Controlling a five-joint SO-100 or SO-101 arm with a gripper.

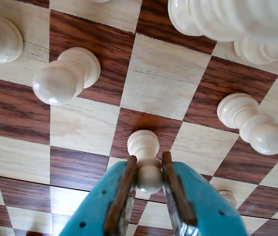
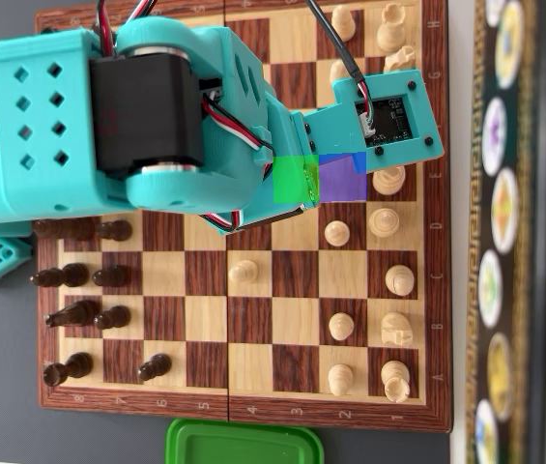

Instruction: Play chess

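In the wrist view my teal gripper (image 1: 149, 157) is shut on the round head of a white pawn (image 1: 142, 141), with one brown-padded finger (image 1: 125, 189) on each side. The pawn's base points at a dark square of the wooden chessboard (image 1: 161, 78); I cannot tell if it touches. In the overhead view my arm (image 2: 157, 116) covers the upper middle of the board (image 2: 273, 333) and hides both gripper and held pawn.
Near the gripper stand white pawns at left (image 1: 65, 76) and right (image 1: 252, 123), and a tall white piece (image 1: 237, 19) at top right. Overhead, dark pieces (image 2: 79, 280) line the left side, white pieces (image 2: 393, 280) the right, one pawn (image 2: 244, 272) mid-board. A green lid (image 2: 244, 445) lies below.
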